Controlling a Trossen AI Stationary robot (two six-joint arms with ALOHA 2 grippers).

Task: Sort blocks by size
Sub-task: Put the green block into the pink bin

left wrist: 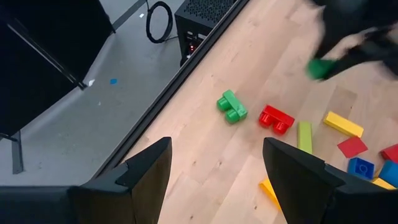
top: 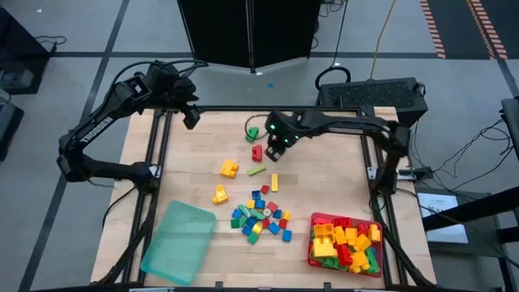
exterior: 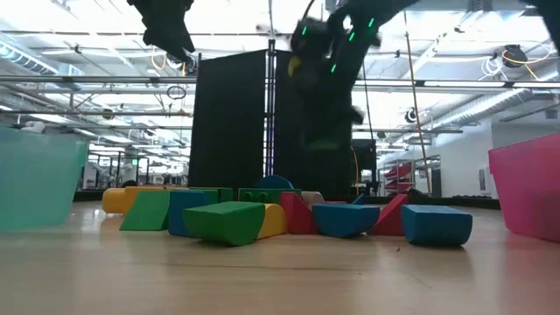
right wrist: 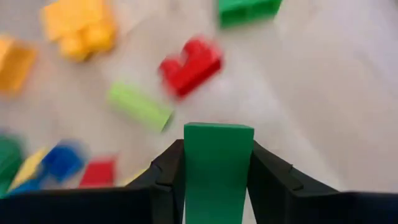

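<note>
One green block (right wrist: 218, 165) clenched in right claw (right wrist: 218, 171) above worktop (top: 324, 174): carry level to red tray (top: 313, 243); left claw (left wrist: 214, 171) released, idle.

Two arms over the tabletop (top: 324, 182), two trays on it: one teal tray (top: 178, 242), one red tray (top: 312, 243). Up at the far side sit two loose bricks, one green brick (top: 252, 133) and one red brick (top: 257, 152), and one more, a green block (right wrist: 217, 163), sits between the right gripper (top: 276, 151) fingers. Mid-table there are two chunky yellow bricks, one (top: 229, 169) above the other (top: 220, 195), plus one lime bar (top: 257, 170) and one yellow bar (top: 274, 182). The mixed pile (top: 261, 217) holds too many to count exactly, likewise the red tray's load
</note>
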